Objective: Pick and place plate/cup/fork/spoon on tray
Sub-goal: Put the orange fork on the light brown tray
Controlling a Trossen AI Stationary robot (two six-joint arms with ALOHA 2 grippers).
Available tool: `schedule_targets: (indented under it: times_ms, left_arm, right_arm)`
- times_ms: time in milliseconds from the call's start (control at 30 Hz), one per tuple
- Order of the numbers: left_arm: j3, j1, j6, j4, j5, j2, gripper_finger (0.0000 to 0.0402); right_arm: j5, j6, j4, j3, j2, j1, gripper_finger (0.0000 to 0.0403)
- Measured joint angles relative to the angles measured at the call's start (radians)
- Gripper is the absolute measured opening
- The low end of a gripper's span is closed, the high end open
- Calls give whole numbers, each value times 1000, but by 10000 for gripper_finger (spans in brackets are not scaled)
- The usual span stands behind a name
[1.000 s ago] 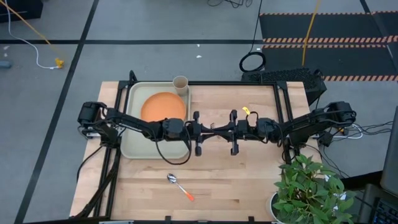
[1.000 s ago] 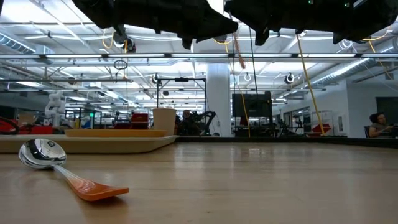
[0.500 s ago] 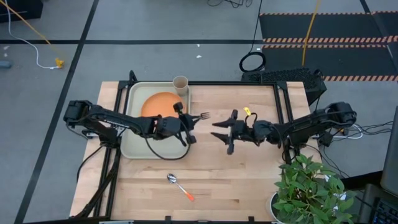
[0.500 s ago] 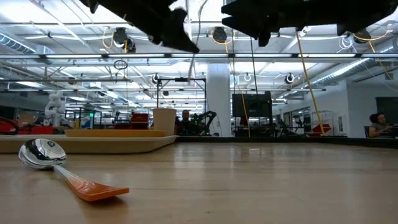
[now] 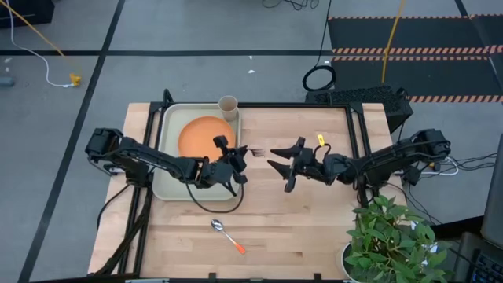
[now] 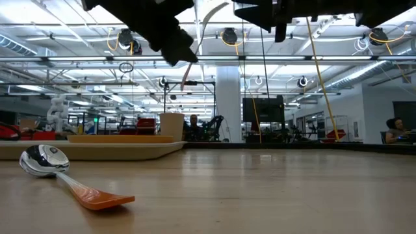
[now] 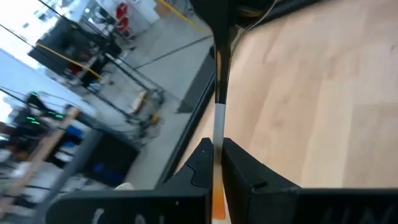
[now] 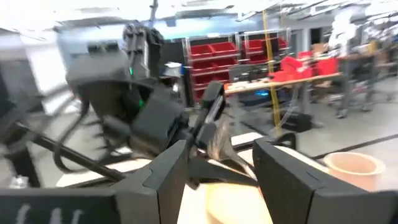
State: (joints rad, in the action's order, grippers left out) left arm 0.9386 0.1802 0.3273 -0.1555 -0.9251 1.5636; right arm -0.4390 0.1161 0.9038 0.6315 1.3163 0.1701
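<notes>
The fork (image 5: 253, 152) hangs in the air just right of the tray (image 5: 169, 177), tines toward the right arm, with my left gripper (image 5: 236, 163) shut on it. My right gripper (image 5: 277, 159) stands open a short way to the right of the tines, touching nothing; in its wrist view the tines (image 8: 221, 146) show between its spread fingers. The orange plate (image 5: 206, 135) lies in the tray. The cup (image 5: 228, 106) stands at the tray's far right corner. The spoon (image 5: 226, 234) lies flat on the table near the front edge. My left gripper pinches the fork's orange handle (image 7: 216, 200) between its two fingers (image 7: 241, 167). The silver neck (image 7: 218, 121) and the tines stick out beyond the fingertips, steeply upward across the line of the fingers. The gripper comes from the table's left, and the fork is lifted clear of the table.
A potted plant (image 5: 389, 240) stands at the table's front right corner. Bare wood lies between the tray and the right arm (image 5: 377, 161). In the low view the spoon (image 6: 45, 160) lies in front of the tray's rim (image 6: 97, 151).
My right gripper has opened. My left gripper, still shut on the fork, has carried it toward the tray and turned somewhat; the fork stays clear of the table.
</notes>
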Motion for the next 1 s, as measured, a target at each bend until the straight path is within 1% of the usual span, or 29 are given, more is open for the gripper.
schedule_targets:
  times_ms: [133, 200, 400, 467, 533, 700, 933, 1000]
  left_arm:
    - [1, 19, 58, -13, -55, 15, 14]
    - [0, 23, 85, -32, -64, 22, 14]
    - [1, 25, 124, -54, -64, 28, 13]
    - [1, 24, 133, -52, -64, 28, 13]
    - [1, 24, 156, -55, -63, 29, 13]
    - [1, 25, 176, -55, -44, 28, 13]
    - [1, 25, 213, -55, -44, 28, 14]
    - [1, 26, 222, -52, -45, 28, 14]
  right_arm:
    - [74, 60, 12, 0, 0, -16, 175]
    - [104, 86, 6, 0, 0, -25, 171]
    - [210, 155, -16, 0, 0, -53, 153]
    - [236, 161, -23, 0, 0, -59, 144]
    - [235, 160, -30, 0, 0, -60, 134]
    - [235, 157, -35, 0, 0, -59, 98]
    - [235, 148, -62, 0, 0, -59, 21]
    - [235, 135, -64, 0, 0, -59, 6]
